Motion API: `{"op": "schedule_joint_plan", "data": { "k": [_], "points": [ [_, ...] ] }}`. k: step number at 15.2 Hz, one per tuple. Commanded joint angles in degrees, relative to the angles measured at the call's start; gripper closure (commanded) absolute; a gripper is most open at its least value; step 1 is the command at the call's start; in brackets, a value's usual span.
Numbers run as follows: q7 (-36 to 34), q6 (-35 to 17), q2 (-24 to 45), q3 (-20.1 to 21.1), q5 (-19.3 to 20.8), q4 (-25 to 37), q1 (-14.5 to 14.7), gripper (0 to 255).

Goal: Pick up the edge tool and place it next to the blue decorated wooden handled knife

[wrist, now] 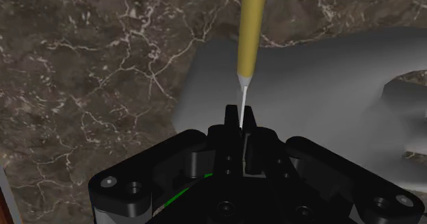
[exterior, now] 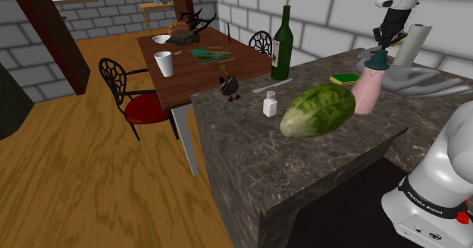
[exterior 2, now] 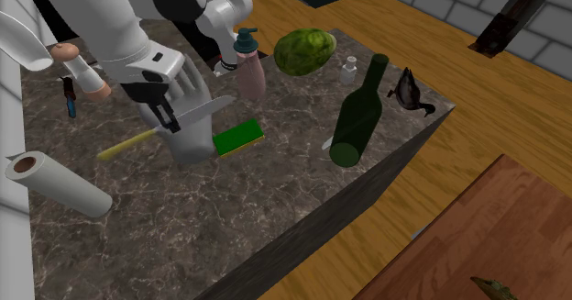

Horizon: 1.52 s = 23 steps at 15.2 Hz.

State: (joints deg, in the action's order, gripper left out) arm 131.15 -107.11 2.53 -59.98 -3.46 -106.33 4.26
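Observation:
The edge tool is a knife with a yellow handle point(exterior 2: 128, 145) point(wrist: 250, 31) and a thin blade. It lies low over the dark marble counter point(exterior 2: 275, 197), and its blade runs across a grey glove-shaped object point(exterior 2: 188, 140) point(wrist: 321, 85). My gripper point(wrist: 241, 113) point(exterior 2: 168, 119) is shut on the blade, with the handle pointing away from the hand. The blue decorated knife point(exterior 2: 70, 97) rests near the wall, beyond the yellow handle at the second exterior view's left. In the shoulder view my gripper point(exterior: 381, 48) hangs behind a pink soap dispenser point(exterior: 366, 87).
On the counter stand the soap dispenser point(exterior 2: 249, 69), a green-yellow sponge point(exterior 2: 238, 138), a green bottle point(exterior 2: 357, 115), a lettuce head point(exterior 2: 304, 50), a small shaker point(exterior 2: 349, 71), a black bird figure point(exterior 2: 410, 92) and a paper towel roll point(exterior 2: 60, 183). A wooden pestle-like piece point(exterior 2: 81, 69) lies by the blue knife.

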Motion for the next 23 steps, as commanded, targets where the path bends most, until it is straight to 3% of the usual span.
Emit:
{"op": "schedule_joint_plan", "data": {
  "k": [1,5,9,16,23],
  "points": [
    [-2.23,-0.60,-6.43,-0.28,5.98,-3.79,0.83,255],
    [-5.73,-0.16,-17.89,2.83,15.89,-10.27,-2.74,255],
    [-6.59,1.44,-26.71,6.05,22.54,-15.50,-8.33,255],
    [-4.06,5.40,-38.68,9.21,30.29,-22.13,-18.20,255],
    [1.71,10.02,-47.89,9.59,36.07,-25.63,-27.09,255]
  ]
}}
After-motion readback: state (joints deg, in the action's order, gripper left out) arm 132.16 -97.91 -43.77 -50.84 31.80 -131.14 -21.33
